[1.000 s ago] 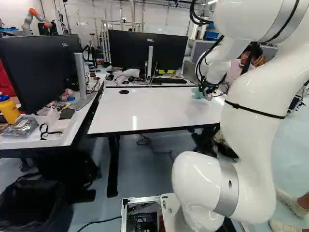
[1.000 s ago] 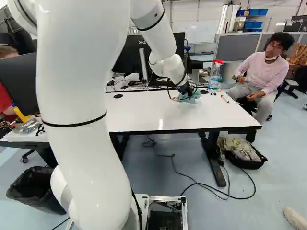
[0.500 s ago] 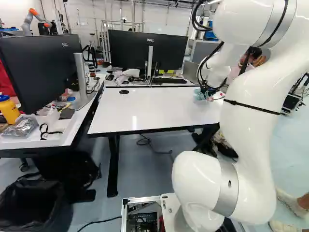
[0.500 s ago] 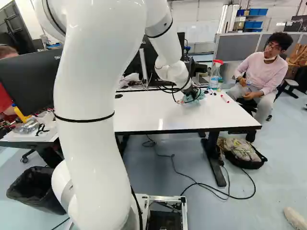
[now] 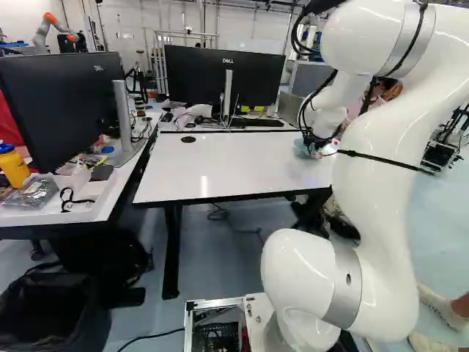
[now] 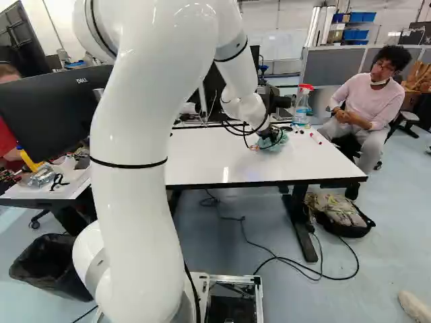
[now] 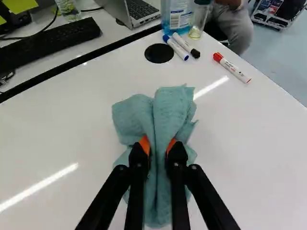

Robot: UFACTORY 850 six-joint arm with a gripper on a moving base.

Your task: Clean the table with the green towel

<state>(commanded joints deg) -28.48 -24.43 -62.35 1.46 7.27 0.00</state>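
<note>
Gripper [image 6: 271, 132]: and here it is at two o'clock in both base views, low over the white table [image 6: 202, 155], jaws clamped on cloth!
Green towel [image 7: 165, 110]: bunched up, pinched between the orange pads [image 7: 144, 143], folds spilling out towards twelve o'clock ahead of the gripper, trailing back to six, down on the tabletop.
Black disc: round and flat [image 7: 159, 53], set in the table dead ahead at twelve.
Blue-capped marker: just past twelve [image 7: 174, 45], beside that disc, and right alongside it the black-capped marker [image 7: 186, 45].
Red-capped marker: out on its own [image 7: 234, 69], between one and two, near the table's edge.
Spray bottle: just past twelve, beyond the markers [image 7: 177, 17], glass jar [image 7: 199, 20] close by at one.
Laptop: a touch before twelve [image 7: 118, 13], past the table's far edge.
Keyboard: black, between ten and eleven [image 7: 53, 39], also over that edge.
Bin: black-lined, eight o'clock in the left base view [image 5: 55, 312], on the floor.
</note>
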